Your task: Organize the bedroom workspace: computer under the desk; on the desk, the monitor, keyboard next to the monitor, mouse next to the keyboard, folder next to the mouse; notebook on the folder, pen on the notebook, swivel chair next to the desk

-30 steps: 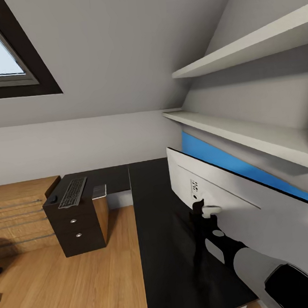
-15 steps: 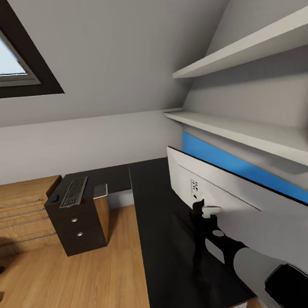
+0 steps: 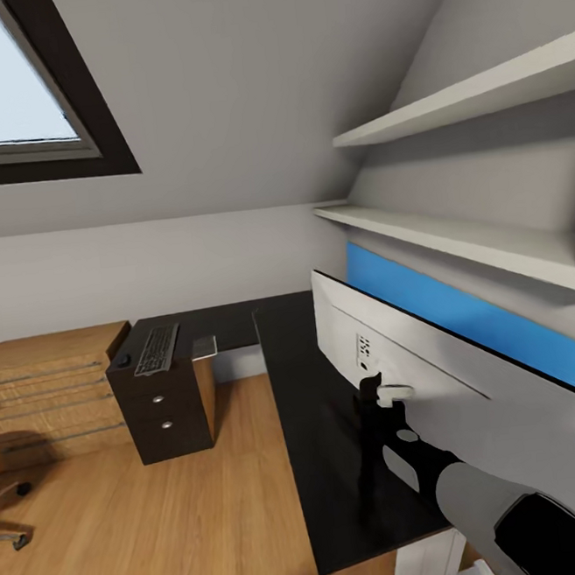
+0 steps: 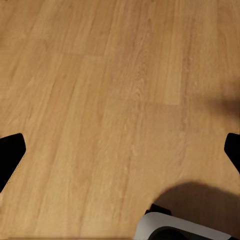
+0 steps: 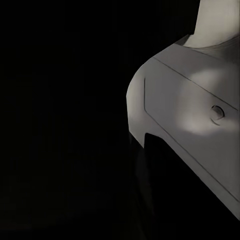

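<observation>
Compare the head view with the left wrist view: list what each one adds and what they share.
Head view: the desk with the monitor showing its pale back over it, the keyboard and mouse lying on a black drawer unit, the skylight and wall shelves. Left wrist view: the left gripper, its fingertips wide apart, hanging above bare planks, and a pale rounded shape I cannot identify. Shared: the light wood floor.

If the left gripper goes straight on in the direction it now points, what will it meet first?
Most likely the wood plank floor: the left wrist view looks along the open fingers straight at bare planks, with nothing between. How far off the floor lies is unclear from the picture.
</observation>
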Robot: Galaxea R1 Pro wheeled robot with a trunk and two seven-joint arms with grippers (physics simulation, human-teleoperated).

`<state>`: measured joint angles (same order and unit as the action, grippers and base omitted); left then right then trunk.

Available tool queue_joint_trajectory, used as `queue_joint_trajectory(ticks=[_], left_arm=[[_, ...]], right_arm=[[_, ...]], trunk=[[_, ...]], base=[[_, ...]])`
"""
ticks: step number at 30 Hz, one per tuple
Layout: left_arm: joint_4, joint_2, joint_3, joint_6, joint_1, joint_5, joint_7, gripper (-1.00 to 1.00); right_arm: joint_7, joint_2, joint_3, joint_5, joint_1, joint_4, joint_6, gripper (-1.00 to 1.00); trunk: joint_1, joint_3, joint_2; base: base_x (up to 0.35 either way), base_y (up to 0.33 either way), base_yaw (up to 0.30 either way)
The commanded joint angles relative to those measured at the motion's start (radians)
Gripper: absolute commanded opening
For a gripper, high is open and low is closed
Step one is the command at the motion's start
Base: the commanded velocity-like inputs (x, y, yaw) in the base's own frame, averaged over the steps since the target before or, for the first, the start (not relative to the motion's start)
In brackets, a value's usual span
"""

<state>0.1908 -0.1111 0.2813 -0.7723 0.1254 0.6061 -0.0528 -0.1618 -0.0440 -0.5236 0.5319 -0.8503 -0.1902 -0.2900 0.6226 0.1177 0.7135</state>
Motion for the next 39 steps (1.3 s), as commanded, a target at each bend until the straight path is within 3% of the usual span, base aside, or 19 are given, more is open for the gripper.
queue_joint_trajectory(ticks=[1,19,39], left_arm=[[0.002,-0.001,0.009,-0.001,0.001,0.005,-0.006,1.0],[0.002,-0.001,0.009,0.0,0.0,0.006,-0.006,1.0],[0.002,-0.002,0.01,0.002,0.001,0.007,-0.007,1.0]], right_arm=[[-0.006,-0.001,-0.009,0.01,-0.001,0.001,-0.003,-1.0],[-0.005,-0.001,-0.009,0.01,-0.001,0.001,-0.003,-1.0],[-0.005,-0.004,-0.013,0.01,-0.001,0.0,-0.003,-1.0]], trunk=[[0.0,0.002,0.002],[0.0,0.002,0.002],[0.0,0.002,0.002]], base=[[-0.243,0.229,0.0],[-0.238,0.221,0.0],[-0.042,0.076,0.0]])
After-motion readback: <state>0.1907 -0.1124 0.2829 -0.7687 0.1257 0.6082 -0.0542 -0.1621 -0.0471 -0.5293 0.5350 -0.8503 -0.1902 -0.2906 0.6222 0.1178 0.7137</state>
